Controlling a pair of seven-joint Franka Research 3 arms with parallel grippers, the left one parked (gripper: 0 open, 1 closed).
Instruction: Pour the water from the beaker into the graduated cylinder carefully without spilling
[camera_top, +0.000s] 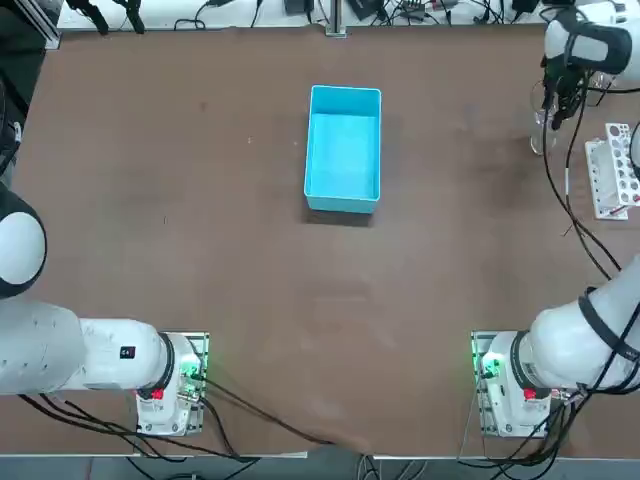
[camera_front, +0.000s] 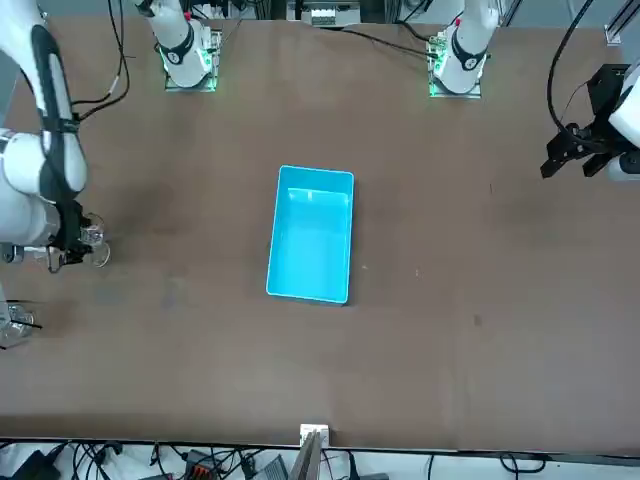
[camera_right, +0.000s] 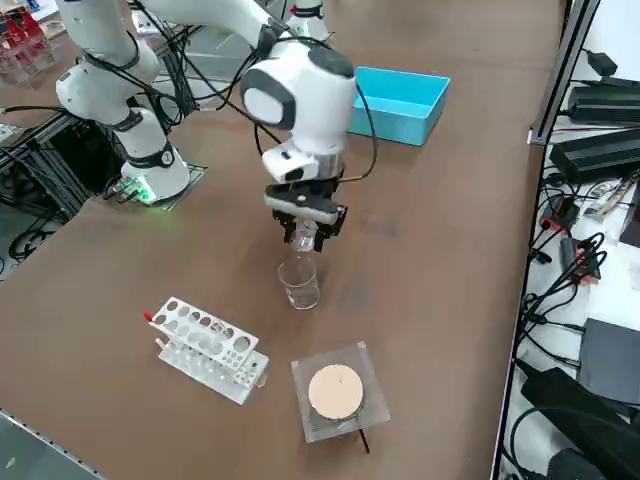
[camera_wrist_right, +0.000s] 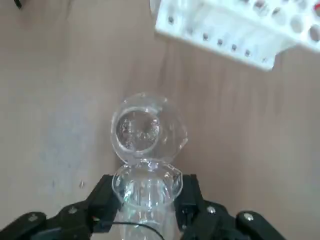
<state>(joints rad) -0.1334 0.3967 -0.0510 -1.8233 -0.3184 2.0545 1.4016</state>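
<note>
My right gripper (camera_right: 305, 232) is at the table's far right, shut on a narrow clear glass tube, the graduated cylinder (camera_wrist_right: 146, 186), whose rim shows between the black fingers (camera_wrist_right: 102, 192). Right beside and just below the cylinder, the wider beaker (camera_wrist_right: 145, 131) stands upright on the table, its round rim open to the wrist camera. From the side, the cylinder (camera_right: 303, 242) hangs at the beaker's (camera_right: 298, 284) rim. From overhead, the glass still shows beside the gripper (camera_top: 560, 105). In the front view the gripper (camera_front: 70, 245) is at the left edge with glass (camera_front: 95, 247) beside it.
A white rack with holes (camera_right: 210, 350) lies near the beaker, toward the table's right edge (camera_top: 615, 170). A clear square stand with a tan disc (camera_right: 335, 392) sits by it. A blue bin (camera_top: 344, 148) stands mid-table, well away from the glassware.
</note>
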